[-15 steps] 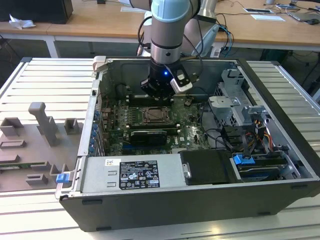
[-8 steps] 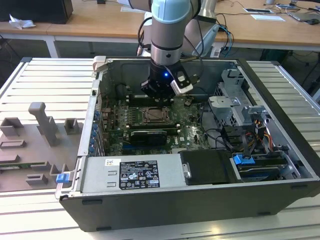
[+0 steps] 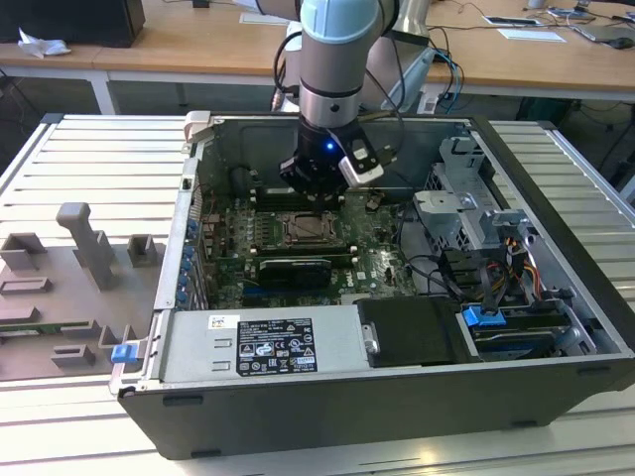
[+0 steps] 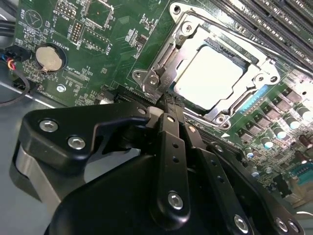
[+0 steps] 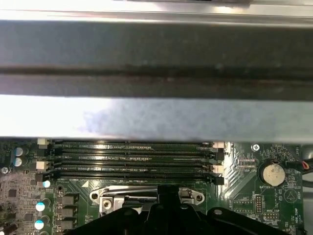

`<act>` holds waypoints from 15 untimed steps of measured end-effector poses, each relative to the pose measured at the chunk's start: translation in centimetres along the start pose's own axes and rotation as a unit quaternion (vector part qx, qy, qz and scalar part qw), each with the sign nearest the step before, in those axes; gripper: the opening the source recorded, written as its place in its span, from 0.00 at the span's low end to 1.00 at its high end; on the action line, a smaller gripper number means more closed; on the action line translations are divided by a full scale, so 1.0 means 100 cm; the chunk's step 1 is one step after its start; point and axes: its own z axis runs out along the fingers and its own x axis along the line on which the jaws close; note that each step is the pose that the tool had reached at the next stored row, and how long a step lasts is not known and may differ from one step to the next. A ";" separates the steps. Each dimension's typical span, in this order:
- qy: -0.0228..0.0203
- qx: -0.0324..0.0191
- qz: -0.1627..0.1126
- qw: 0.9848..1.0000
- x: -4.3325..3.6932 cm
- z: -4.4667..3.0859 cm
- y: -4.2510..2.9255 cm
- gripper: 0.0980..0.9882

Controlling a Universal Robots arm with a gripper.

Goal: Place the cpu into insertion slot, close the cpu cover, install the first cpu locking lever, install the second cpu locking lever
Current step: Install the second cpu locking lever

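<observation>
Inside an open computer case (image 3: pixel 556 297) on a slatted metal bench (image 3: pixel 79 169), the robot arm's gripper (image 3: pixel 316 184) is lowered over the green motherboard (image 3: pixel 372 260), just beside the far edge of the insertion slot (image 3: pixel 310 229) as the exterior view frames it. In the second wrist view the gripper (image 4: pixel 165 108) has its black fingers (image 4: pixel 168 142) drawn together, their tip resting at the corner of the slot by a thin metal locking lever (image 4: pixel 195 126); whether they pinch that lever cannot be told. The cpu (image 4: pixel 208 73), its pale top up, lies seated in the slot, and the cpu cover (image 4: pixel 254 63) lies flat around it, framing the chip through its square cut-out. Long black memory slots (image 5: pixel 132 159) run alongside, and a coin battery (image 4: pixel 51 58) sits well apart on the board.
</observation>
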 end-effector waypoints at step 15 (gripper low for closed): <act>0.000 0.000 0.000 1.000 0.0003 -0.0102 -0.0163 0.01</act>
